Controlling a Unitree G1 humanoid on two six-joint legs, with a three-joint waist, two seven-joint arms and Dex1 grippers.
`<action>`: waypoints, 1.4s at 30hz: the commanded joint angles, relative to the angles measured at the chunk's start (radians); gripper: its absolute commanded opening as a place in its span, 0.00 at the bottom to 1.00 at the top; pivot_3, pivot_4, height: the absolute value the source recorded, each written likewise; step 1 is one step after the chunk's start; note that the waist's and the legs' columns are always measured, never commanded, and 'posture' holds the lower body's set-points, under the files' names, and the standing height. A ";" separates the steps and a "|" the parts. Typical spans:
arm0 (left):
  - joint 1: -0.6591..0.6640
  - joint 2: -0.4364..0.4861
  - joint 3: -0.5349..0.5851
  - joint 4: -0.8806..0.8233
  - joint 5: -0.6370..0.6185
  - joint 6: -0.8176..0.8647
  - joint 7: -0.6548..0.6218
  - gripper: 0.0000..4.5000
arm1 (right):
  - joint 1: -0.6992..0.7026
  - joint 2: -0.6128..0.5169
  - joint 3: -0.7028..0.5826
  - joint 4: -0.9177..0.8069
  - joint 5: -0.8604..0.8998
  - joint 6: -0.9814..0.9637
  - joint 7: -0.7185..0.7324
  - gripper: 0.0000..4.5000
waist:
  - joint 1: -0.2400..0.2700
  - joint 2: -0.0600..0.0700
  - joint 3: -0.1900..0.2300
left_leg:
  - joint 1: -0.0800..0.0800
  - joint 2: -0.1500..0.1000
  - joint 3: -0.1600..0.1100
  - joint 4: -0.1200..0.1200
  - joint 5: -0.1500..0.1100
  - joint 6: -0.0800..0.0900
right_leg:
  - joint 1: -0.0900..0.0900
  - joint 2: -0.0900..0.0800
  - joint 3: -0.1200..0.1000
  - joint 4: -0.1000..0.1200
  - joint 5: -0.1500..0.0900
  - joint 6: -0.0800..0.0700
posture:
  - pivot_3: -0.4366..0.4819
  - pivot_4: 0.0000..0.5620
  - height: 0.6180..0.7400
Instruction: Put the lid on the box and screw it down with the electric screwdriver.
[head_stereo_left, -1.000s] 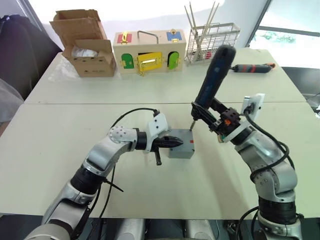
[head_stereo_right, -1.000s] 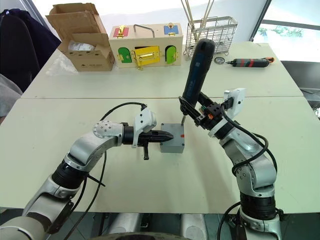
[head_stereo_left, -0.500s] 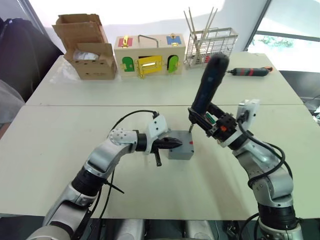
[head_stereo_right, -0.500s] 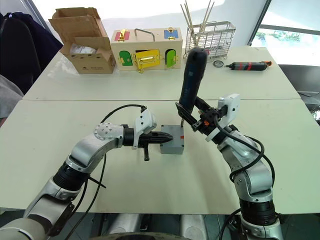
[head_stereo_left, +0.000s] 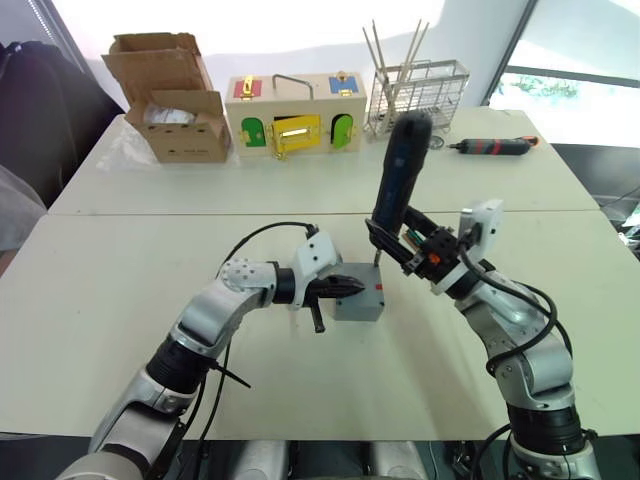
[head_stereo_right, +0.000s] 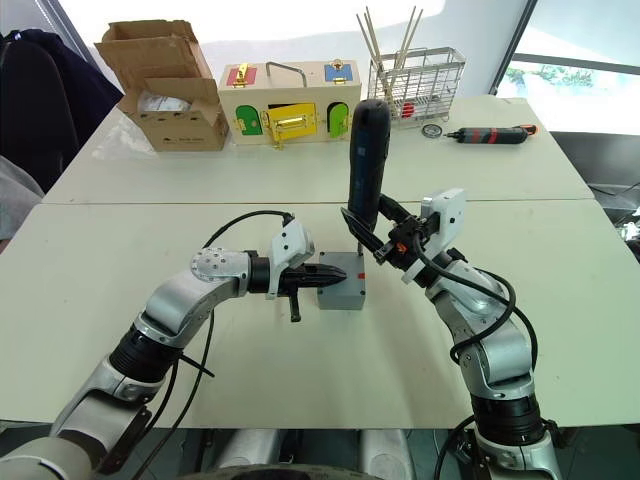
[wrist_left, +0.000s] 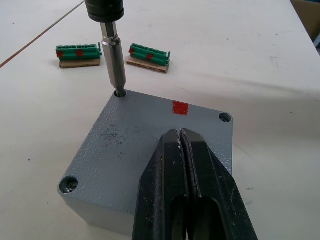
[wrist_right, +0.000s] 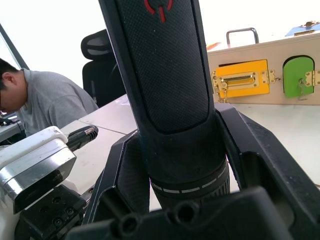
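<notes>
Lid (wrist_left: 150, 150) lies under the closed, empty left end effector (wrist_left: 181, 134); right end effector (head_stereo_right: 385, 238) grips the electric screwdriver (head_stereo_right: 366, 160).

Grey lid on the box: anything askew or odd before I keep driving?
Nothing stands out. The flat grey plastic lid sits flush on the grey box, and the thick black electric screwdriver's bit is seated in a corner screw hole.

A cardboard box (head_stereo_left: 170, 98), wooden latch box (head_stereo_left: 297, 110) and wire rack (head_stereo_left: 415, 95) stand along the table's far edge.
</notes>
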 joint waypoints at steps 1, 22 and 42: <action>0.015 0.003 -0.002 -0.004 0.013 0.004 0.004 0.00 | 0.058 0.004 0.072 0.045 0.004 0.044 0.037 0.40 | 0.000 0.000 -0.002 | 0.000 0.000 0.000 0.000 0.000 0.000 | 0.000 0.000 0.000 0.000 0.000 0.000 | 0.48 0.27 0.93; 0.029 0.000 -0.001 -0.016 0.023 0.002 0.005 0.00 | 0.103 0.001 0.109 0.099 -0.047 0.031 0.049 0.40 | 0.001 -0.004 -0.014 | 0.014 0.000 0.000 -0.010 -0.003 0.004 | 0.015 0.001 0.000 -0.013 -0.001 -0.001 | 0.48 0.27 0.93; 0.029 -0.002 0.004 -0.017 0.023 0.005 0.016 0.00 | 0.091 0.007 0.124 0.176 -0.079 0.004 0.050 0.40 | 0.002 -0.009 -0.018 | 0.019 0.002 0.000 -0.014 -0.003 0.004 | 0.018 0.001 0.000 -0.015 -0.003 -0.002 | 0.48 0.27 0.93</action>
